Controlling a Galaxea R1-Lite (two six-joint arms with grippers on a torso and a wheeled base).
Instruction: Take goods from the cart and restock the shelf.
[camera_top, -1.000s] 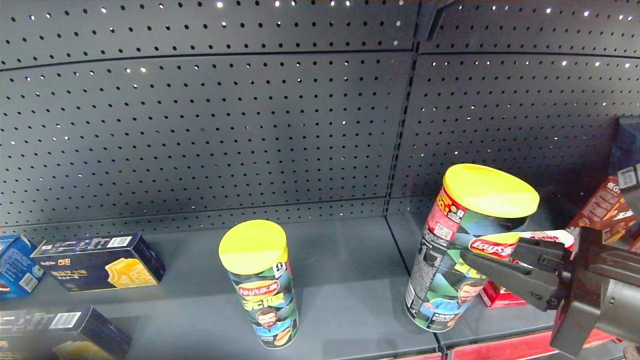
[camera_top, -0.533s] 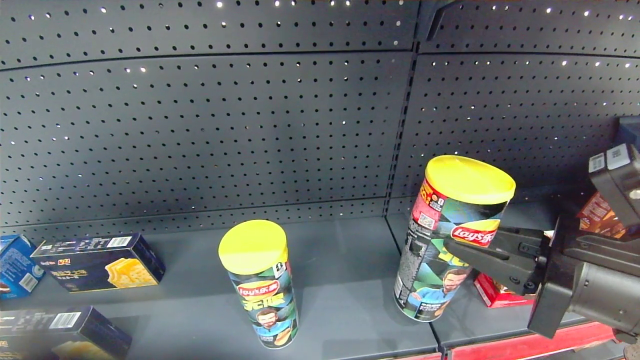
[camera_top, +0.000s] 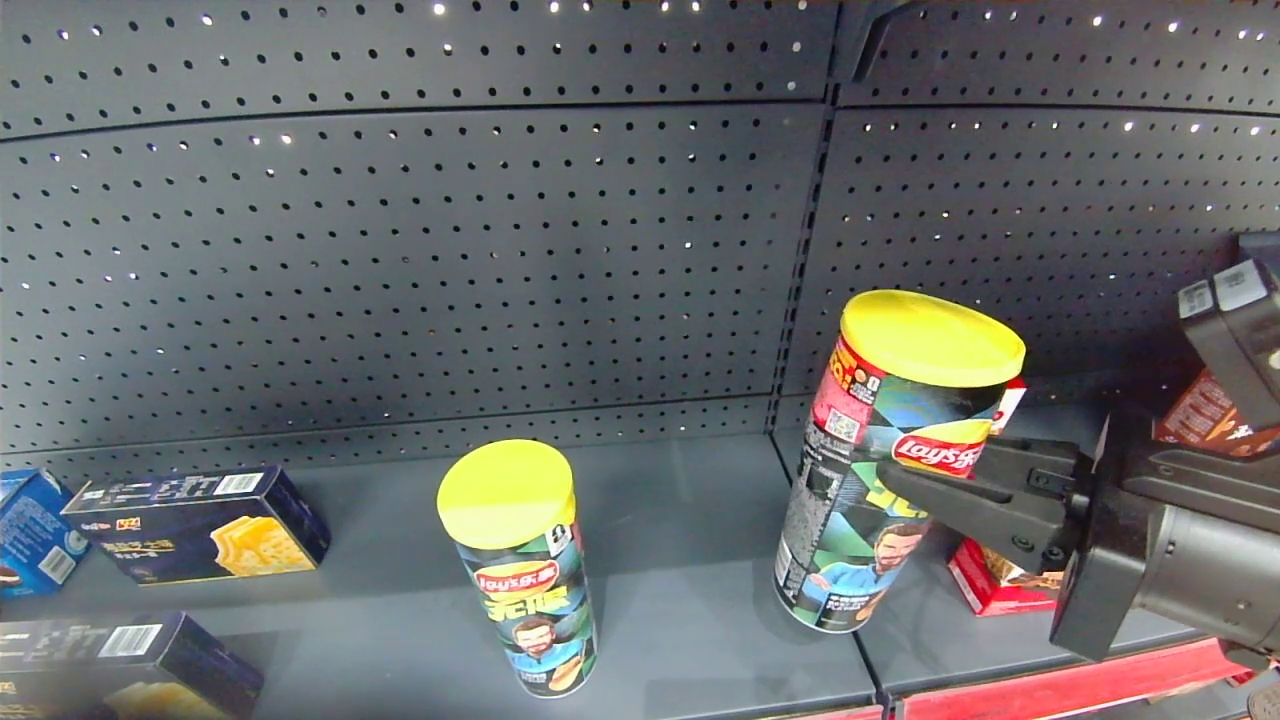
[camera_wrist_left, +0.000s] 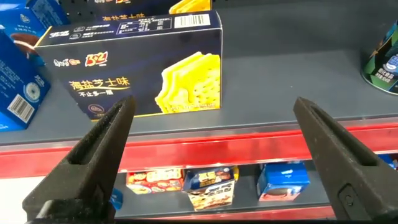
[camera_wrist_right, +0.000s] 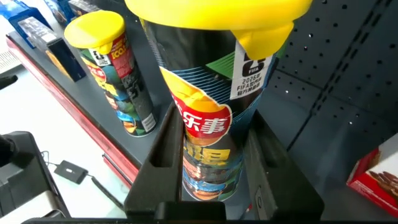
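A tall chip can (camera_top: 880, 470) with a yellow lid leans slightly over the dark shelf (camera_top: 690, 540), its base near the seam between two shelf boards. My right gripper (camera_top: 905, 482) is shut on the can's middle; it comes in from the right. In the right wrist view the fingers (camera_wrist_right: 163, 146) clamp the can (camera_wrist_right: 211, 118) from both sides. A second, matching can (camera_top: 520, 570) stands upright further left, also seen as the can (camera_wrist_right: 115, 74). My left gripper (camera_wrist_left: 214, 102) hangs open before the shelf's front edge, facing a dark blue cracker box (camera_wrist_left: 137, 68).
Left on the shelf lie the dark blue cracker box (camera_top: 200, 525), a blue box (camera_top: 30, 535) and another dark box (camera_top: 130, 665). A red box (camera_top: 1000, 585) sits behind the held can, a brown box (camera_top: 1210, 415) at far right. Perforated back panel (camera_top: 500, 250) behind.
My right gripper has carried the can to the left and a little further in over the shelf. The standing can and the boxes have stayed put.
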